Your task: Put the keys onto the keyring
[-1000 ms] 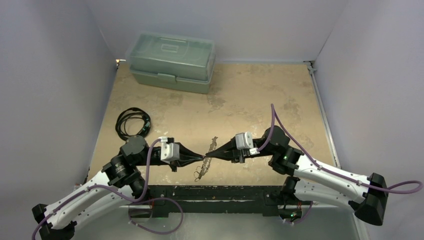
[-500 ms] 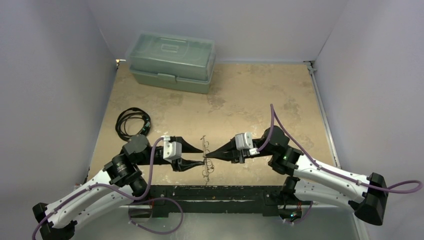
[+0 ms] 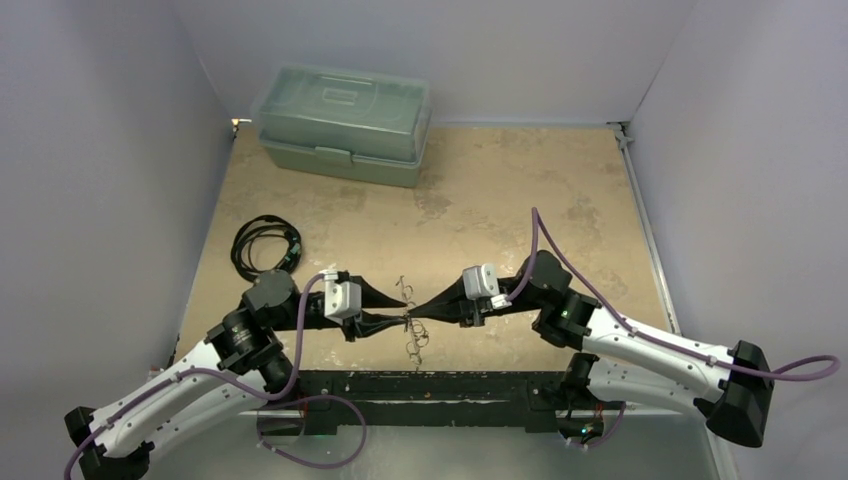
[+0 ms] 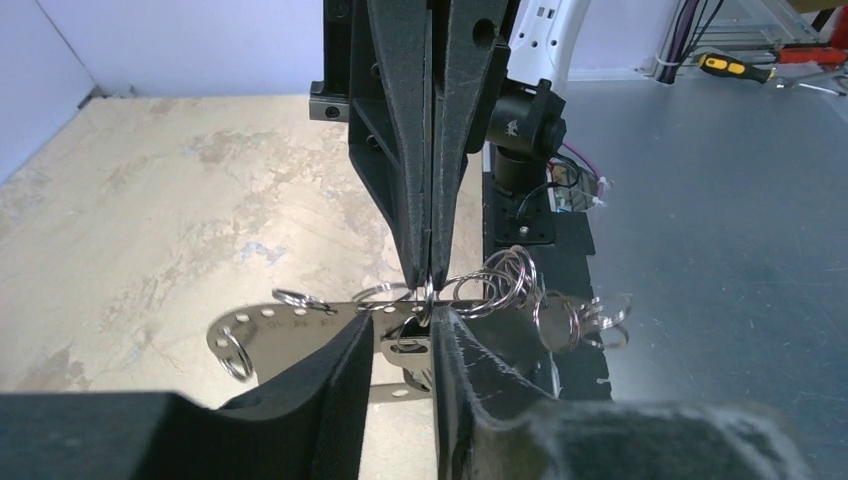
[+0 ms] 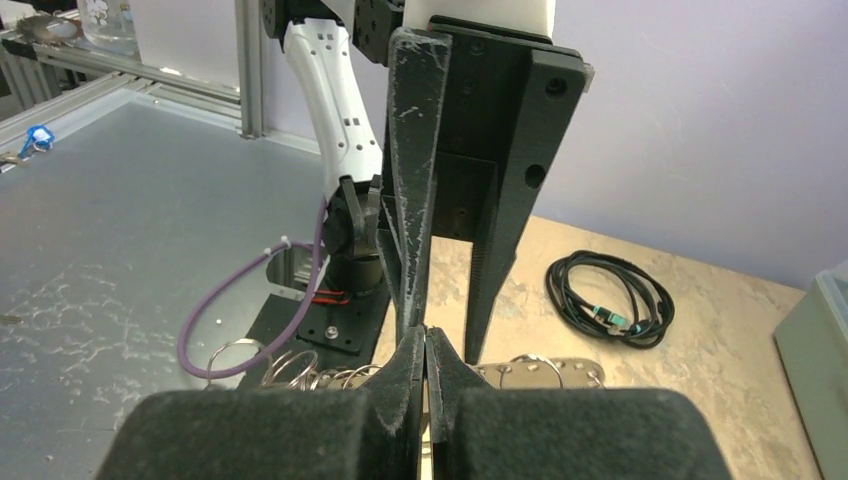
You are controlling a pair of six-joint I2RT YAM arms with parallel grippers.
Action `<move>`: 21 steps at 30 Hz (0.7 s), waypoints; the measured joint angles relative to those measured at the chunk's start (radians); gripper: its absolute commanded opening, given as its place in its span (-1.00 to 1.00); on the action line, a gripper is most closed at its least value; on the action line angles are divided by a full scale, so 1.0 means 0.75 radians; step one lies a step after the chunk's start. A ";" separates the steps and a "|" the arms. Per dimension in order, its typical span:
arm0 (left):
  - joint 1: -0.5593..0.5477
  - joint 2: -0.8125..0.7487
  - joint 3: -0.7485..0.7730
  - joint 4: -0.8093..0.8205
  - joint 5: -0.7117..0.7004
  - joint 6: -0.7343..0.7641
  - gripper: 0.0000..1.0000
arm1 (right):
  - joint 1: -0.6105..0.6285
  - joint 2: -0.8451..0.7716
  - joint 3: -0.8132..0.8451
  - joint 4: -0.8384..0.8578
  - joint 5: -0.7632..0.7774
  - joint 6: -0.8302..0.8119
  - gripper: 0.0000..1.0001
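Pinching the keyring (image 4: 300, 322) above the desk (image 4: 150, 200) with the closed right end effector (image 4: 430, 285), steadying it for the left end effector (image 4: 405, 325), fingers apart and straddling it, likely readying a grip.

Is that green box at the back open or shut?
Shut. The box has its lid sitting flush on the base, with no gap showing along the front edge.

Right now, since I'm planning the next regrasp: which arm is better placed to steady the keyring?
Right. The right end effector is shut on the keyring at one of its small rings. The left end effector stands open on either side of it, so the left arm looks free to reposition.
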 measured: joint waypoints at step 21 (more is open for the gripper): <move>0.009 0.082 0.111 -0.242 -0.056 0.035 -1.00 | -0.008 0.086 0.064 -0.107 0.069 -0.064 -1.00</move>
